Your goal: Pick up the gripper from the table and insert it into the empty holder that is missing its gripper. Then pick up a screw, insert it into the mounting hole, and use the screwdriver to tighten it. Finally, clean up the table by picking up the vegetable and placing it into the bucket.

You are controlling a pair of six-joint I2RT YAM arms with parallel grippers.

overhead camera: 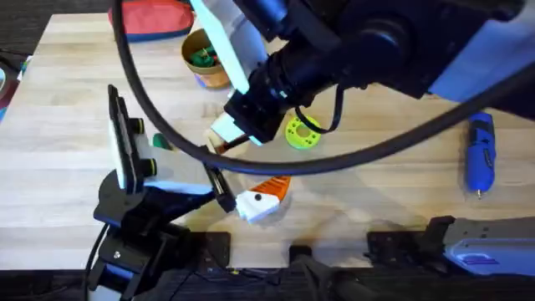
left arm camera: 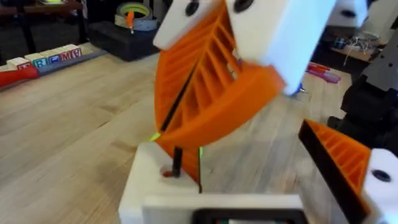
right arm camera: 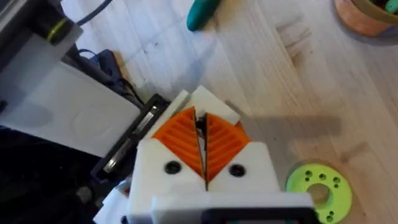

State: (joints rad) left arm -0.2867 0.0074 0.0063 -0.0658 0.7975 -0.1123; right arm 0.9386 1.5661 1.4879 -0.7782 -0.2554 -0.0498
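Observation:
My right gripper (overhead camera: 226,138) reaches across the table (overhead camera: 376,192), its orange ribbed pads shut on a thin black screw (right arm camera: 200,129). In the left wrist view the screw (left arm camera: 177,163) points down at a hole in the white holder (left arm camera: 149,186), which forms one finger of my left gripper (overhead camera: 259,199). An orange ribbed gripper piece (left arm camera: 186,158) stands against the holder. The left gripper is open, its other orange finger (left arm camera: 339,165) well apart. The blue screwdriver (overhead camera: 479,155) lies at the right. The dark green vegetable (right arm camera: 202,12) lies near the left arm. The tan bucket (overhead camera: 205,63) stands at the back.
A lime-green disc with holes (overhead camera: 301,132) lies right of the right gripper. A red pouch (overhead camera: 150,18) sits at the back edge behind the bucket. A black cable arcs over the middle of the table. Bare wood lies between the disc and the screwdriver.

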